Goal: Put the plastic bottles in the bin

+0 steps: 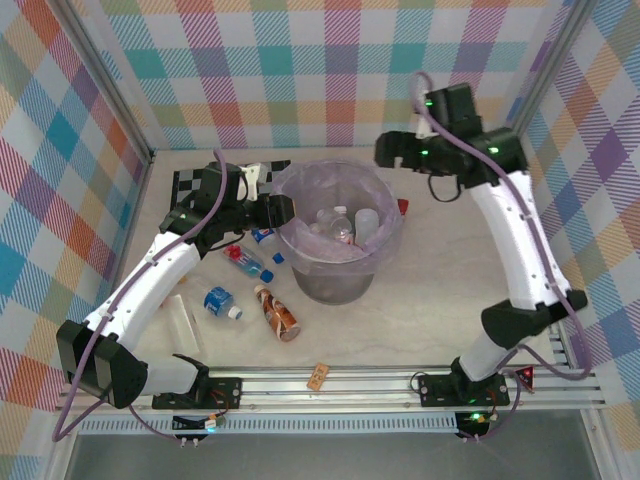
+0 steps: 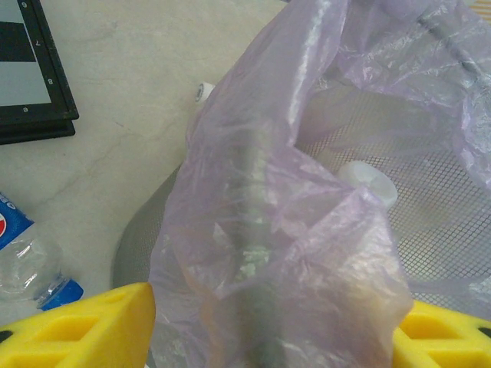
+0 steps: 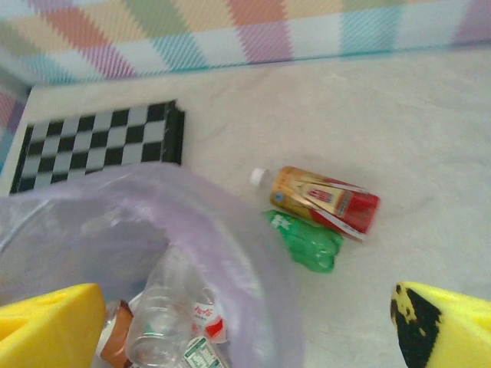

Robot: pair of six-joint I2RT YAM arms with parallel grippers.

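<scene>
The bin (image 1: 385, 215), a grey bucket lined with a lilac bag, stands mid-table with several plastic bottles (image 1: 343, 225) inside. My left gripper (image 1: 277, 210) is at its left rim; in the left wrist view the yellow fingers (image 2: 92, 330) straddle the bag-covered rim (image 2: 261, 253). My right gripper (image 1: 395, 150) hangs open over the bin's far right side, nothing between its fingers (image 3: 50, 330). Loose bottles lie left of the bin: a blue-capped clear one (image 1: 247, 262), a blue-labelled one (image 1: 220, 300) and a brown-orange one (image 1: 278, 312). An orange-red bottle (image 3: 326, 201) and a green one (image 3: 307, 241) lie beside the bin.
A black-and-white chequered board (image 1: 200, 180) lies at the back left, behind my left arm. A small tan cork (image 1: 318, 376) sits near the front rail. Another clear bottle (image 1: 185, 320) lies beside my left arm. Checked walls enclose the table.
</scene>
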